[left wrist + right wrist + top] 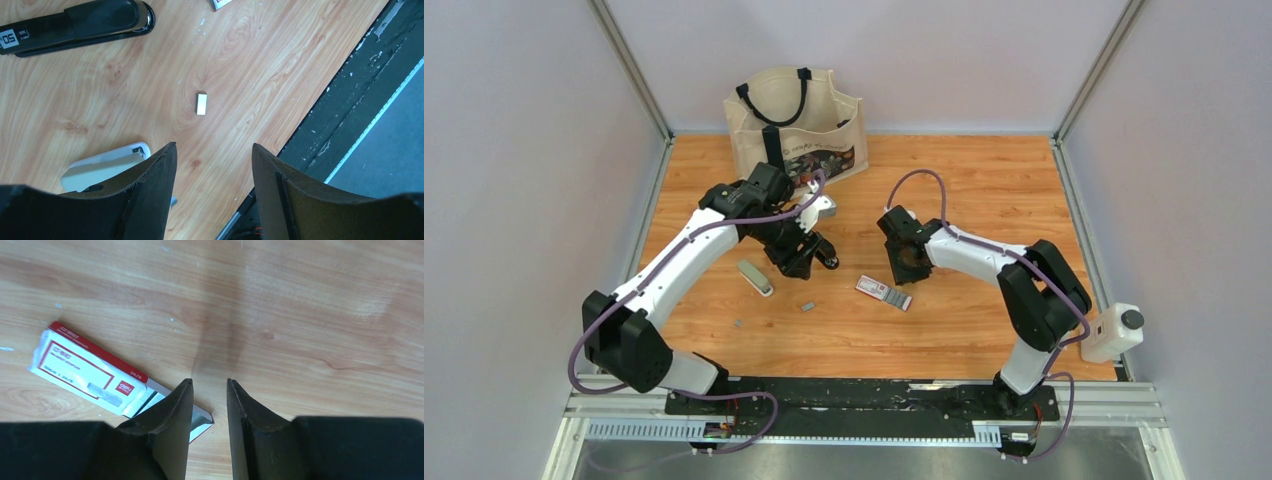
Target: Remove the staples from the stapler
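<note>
The small stapler (755,278), grey on top with a pale base, lies on the wooden table left of centre. In the left wrist view its pale body (102,166) is partly hidden behind my left finger. A short grey strip of staples (807,306) lies loose to its right, and it also shows in the left wrist view (201,103). A smaller strip (738,323) lies nearer the front. My left gripper (792,258) (214,146) is open and empty, just right of the stapler and above the table. My right gripper (911,265) (210,382) is narrowly open and empty above one end of a staple box.
A red-and-white staple box (884,292) (95,372) lies just below the right gripper, one end open. A black stapler (75,25) lies near the left gripper. A beige tote bag (794,120) stands at the back. A black rail (360,90) runs along the front edge.
</note>
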{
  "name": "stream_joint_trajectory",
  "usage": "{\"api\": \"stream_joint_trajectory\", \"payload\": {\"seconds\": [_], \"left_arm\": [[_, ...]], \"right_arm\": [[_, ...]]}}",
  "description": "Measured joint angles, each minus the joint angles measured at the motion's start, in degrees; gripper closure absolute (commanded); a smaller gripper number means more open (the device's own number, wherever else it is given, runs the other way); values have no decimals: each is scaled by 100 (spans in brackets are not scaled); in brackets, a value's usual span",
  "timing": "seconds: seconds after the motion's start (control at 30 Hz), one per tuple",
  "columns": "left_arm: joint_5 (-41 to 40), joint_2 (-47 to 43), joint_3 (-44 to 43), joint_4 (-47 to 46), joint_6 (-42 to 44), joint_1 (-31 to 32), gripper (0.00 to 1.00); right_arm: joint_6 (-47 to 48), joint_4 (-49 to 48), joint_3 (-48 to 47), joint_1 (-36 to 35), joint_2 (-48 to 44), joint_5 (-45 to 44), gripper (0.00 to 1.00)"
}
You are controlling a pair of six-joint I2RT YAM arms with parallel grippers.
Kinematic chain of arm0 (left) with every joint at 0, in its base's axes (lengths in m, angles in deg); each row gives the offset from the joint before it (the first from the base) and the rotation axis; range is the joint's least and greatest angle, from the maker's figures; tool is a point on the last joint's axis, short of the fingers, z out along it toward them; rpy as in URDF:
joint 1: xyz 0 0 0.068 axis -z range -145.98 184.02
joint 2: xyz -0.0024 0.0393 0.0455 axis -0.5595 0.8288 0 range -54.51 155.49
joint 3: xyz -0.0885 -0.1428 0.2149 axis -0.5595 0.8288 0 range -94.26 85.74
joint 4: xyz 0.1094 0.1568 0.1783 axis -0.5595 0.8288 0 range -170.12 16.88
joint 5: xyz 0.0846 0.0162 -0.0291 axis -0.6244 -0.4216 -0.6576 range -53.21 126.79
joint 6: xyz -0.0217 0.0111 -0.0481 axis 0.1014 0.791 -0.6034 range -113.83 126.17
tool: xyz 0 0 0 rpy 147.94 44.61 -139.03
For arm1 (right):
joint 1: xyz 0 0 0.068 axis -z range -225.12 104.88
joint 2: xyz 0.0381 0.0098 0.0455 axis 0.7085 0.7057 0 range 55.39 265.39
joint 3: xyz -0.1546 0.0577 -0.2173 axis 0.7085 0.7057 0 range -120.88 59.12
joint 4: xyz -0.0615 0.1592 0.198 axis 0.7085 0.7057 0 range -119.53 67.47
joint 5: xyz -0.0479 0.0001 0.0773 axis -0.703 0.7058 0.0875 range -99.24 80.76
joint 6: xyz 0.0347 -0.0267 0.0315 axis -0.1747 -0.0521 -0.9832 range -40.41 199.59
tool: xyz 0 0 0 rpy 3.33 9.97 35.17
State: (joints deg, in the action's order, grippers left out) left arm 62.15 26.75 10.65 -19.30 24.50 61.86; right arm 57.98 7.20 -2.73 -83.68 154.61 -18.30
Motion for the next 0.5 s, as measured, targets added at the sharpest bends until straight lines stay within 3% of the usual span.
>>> {"api": "stream_joint_trajectory", "payload": {"seconds": [0.5], "left_arm": [[-70, -319, 249, -57, 50, -199, 34]], "right_arm": [[-74, -26, -1058, -133, 669, -26, 66]]}}
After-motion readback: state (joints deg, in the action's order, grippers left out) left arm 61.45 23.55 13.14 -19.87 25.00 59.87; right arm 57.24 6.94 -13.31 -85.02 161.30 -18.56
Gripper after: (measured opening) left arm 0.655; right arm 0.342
